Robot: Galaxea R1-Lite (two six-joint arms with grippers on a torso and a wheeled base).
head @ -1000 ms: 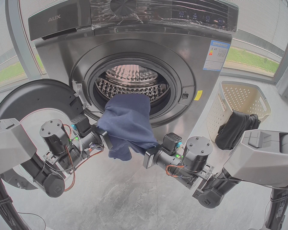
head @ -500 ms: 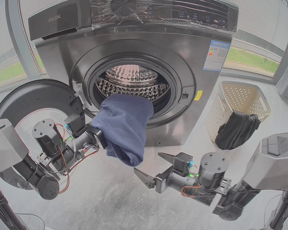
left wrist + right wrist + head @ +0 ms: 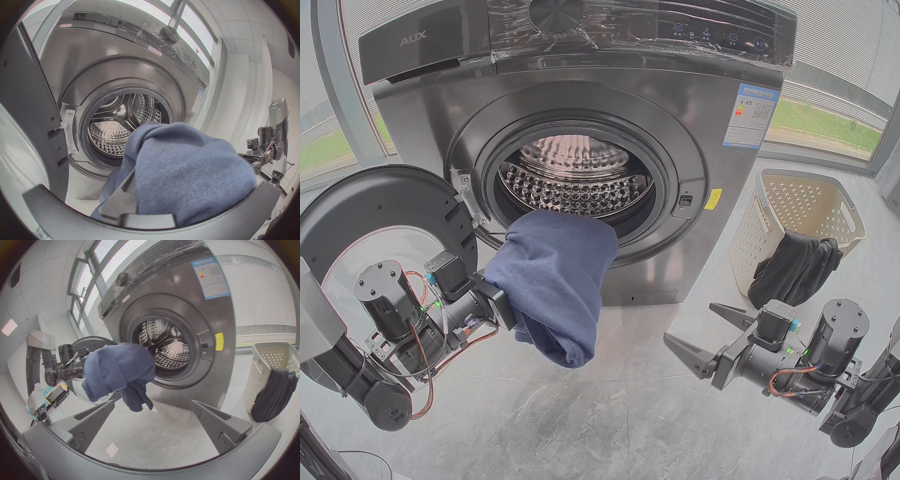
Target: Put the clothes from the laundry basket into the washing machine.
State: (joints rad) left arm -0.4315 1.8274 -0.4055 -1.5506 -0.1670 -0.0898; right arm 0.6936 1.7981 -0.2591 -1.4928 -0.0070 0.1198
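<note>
Navy garment [image 3: 556, 281] hangs gripped in the left gripper [image 3: 131, 200] and draped over it, the washing machine's drum mouth [image 3: 575, 169] just ahead and slightly above, while the right gripper [image 3: 689, 322], spread and empty, sits well aside.

One silver metal front-loading washing machine [image 3: 700, 81] is counted, with one round dark door [image 3: 381, 200]. Two garments are seen: one navy blue fabric garment [image 3: 556, 275] and one black fabric garment [image 3: 794, 269]. One cream perforated plastic laundry basket [image 3: 800, 200], one blue-and-white rectangular label [image 3: 751, 115] and one small yellow sticker [image 3: 712, 199] are counted.
</note>
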